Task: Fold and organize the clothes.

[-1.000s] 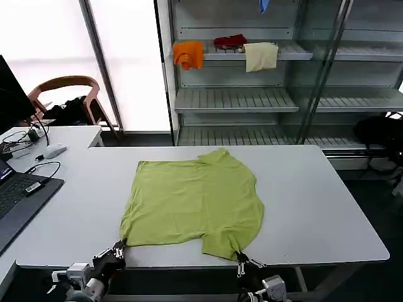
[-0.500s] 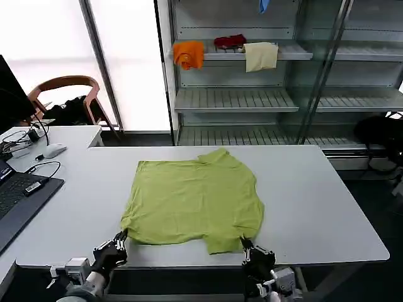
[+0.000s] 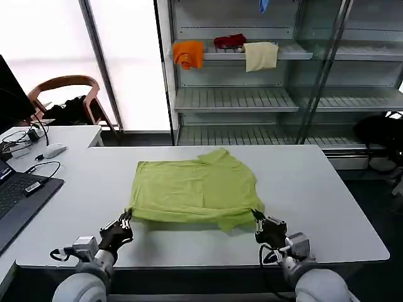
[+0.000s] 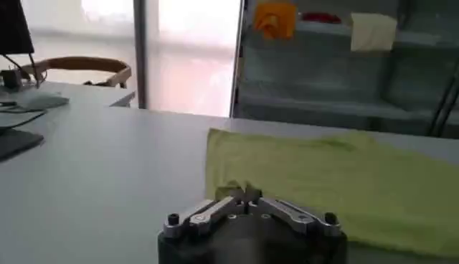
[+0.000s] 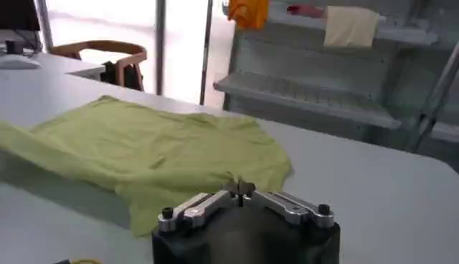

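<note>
White table (image 3: 327, 207) in foreground. Behind table: metal shelving unit (image 3: 236, 99) with slatted shelves, glass door panels at its right. On top shelf: orange cloth (image 3: 189, 54), dark red item (image 3: 230, 41), cream cloth (image 3: 261, 55). Left of shelving: bright frosted window panels (image 3: 129, 56), strong daylight. Below window: wooden chair (image 3: 66, 94), second white desk (image 3: 69, 135) with mouse (image 3: 54, 150), cables, laptop (image 3: 19, 195).

I see the T-shirt (image 3: 195, 192) lying mid-worktop (image 3: 315, 201), its near side lifted toward the far edge. My left tool (image 3: 124, 221) pinches the hem's near corner and my right tool (image 3: 258, 219) the near sleeve, both near the front edge. A laptop (image 3: 19, 201) sits off the worktop's left edge, shelves (image 3: 233, 97) behind the far edge.
</note>
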`<state>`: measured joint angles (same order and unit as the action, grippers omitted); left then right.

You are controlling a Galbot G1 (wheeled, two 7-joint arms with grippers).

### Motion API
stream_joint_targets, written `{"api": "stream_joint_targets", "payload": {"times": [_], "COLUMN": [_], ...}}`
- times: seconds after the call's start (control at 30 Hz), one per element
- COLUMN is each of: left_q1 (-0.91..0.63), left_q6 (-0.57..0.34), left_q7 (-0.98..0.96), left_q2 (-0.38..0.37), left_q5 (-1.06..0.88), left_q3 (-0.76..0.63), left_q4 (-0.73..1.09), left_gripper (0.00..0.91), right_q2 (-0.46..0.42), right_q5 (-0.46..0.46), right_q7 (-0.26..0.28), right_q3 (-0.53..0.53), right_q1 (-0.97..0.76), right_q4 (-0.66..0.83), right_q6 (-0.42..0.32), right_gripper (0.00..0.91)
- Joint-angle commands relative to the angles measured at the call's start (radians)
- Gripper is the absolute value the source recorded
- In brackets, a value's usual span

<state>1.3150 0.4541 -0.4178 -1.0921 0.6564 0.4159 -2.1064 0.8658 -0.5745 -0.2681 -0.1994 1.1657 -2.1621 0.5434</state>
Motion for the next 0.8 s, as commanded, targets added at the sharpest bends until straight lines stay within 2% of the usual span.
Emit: {"api": "stream_joint_targets", "payload": {"times": [0.03, 0.43, 0.8], "left_q1": [-0.202, -0.280, -0.265], "left_q6": [-0.011, -0.029, -0.015], "left_q7": [-0.098, -0.075, -0.013], "left_q2": [-0.024, -0.036, -0.034], "left_q5": [-0.003, -0.061, -0.123], "left_q3": [-0.078, -0.128, -0.133], "left_q4": [0.154, 0.267, 0.298], "left_gripper": [0.000, 0.010, 0.010], "right_q2": [0.019, 0.039, 0.046], "right_q5": [0.002, 0.055, 0.096], "right_q7": [0.075, 0.089, 0.107], "right_q3": [0.024, 0.081, 0.143], "right_q1": [-0.101, -0.174, -0.226], "right_q4": [0.110, 0.208, 0.259], "right_q6": [0.000, -0.026, -0.063], "right_gripper": [0.000, 0.000, 0.000]}}
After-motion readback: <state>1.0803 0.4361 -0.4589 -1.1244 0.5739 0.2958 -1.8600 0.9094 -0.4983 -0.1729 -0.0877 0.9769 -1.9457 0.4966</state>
